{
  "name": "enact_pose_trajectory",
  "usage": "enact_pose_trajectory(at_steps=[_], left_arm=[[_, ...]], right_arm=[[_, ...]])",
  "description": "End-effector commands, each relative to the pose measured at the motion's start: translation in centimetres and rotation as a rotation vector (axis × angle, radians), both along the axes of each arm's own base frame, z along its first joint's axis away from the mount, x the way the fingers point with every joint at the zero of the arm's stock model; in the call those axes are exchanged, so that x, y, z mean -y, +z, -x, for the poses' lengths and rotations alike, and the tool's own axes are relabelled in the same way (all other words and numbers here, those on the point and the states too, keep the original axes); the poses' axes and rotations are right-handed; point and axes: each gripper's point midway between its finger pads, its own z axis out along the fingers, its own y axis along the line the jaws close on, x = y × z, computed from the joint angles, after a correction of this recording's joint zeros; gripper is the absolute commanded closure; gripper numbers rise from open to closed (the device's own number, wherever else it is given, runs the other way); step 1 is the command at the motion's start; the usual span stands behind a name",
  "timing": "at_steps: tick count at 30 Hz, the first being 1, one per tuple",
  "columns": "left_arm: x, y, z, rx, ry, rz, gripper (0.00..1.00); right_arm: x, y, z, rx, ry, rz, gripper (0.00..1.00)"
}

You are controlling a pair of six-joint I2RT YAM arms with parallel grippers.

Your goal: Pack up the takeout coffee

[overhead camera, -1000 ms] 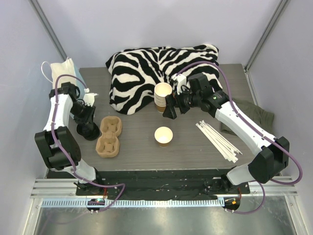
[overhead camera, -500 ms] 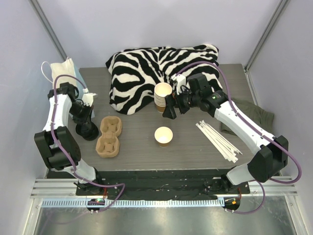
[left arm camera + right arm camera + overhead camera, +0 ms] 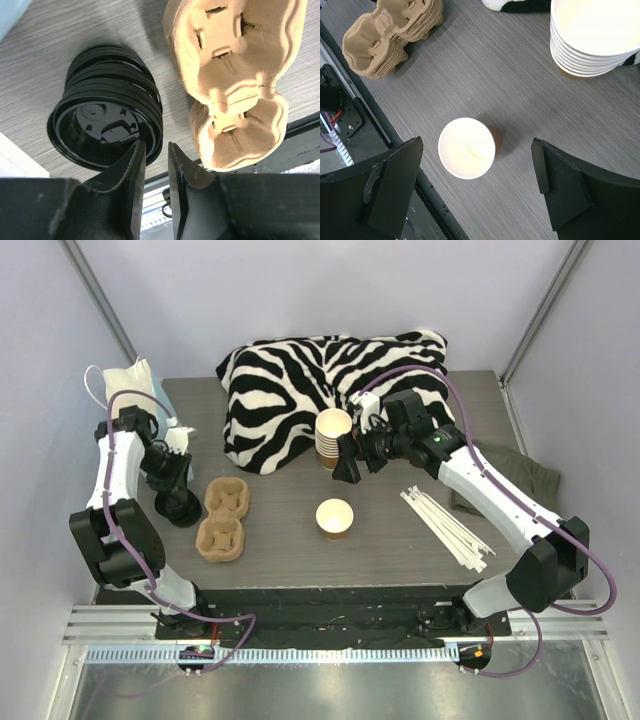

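A stack of round black plastic lids [image 3: 107,117] sits on the grey wood-grain table [image 3: 40,60] just ahead and left of the left gripper [image 3: 156,147], with a stack of tan moulded-pulp cup carriers [image 3: 235,85] just ahead to its right. Just left of the right gripper [image 3: 475,145] stands a stack of lidless tan paper cups [image 3: 595,35], touching a rumpled zebra-striped cloth [image 3: 300,380] beyond. A bundle of thin white straws [image 3: 445,525] lies apart from that gripper, toward the table's near right.
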Motion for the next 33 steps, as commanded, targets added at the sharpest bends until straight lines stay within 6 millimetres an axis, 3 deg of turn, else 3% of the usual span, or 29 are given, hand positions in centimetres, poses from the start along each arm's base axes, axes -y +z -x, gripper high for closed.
enact_pose_trajectory(at_steps=[1,33], left_arm=[[-0.1,1.8,-1.1,0.071,0.015,0.003,0.71],[-0.1,-0.7,-1.5,0.006,0.044,0.048,0.72]], right_arm=[[-0.5,1.9,-0.7,0.039,0.009,-0.036,0.0],[-0.3,1.6,-0.7,0.036,0.0,-0.027,0.0]])
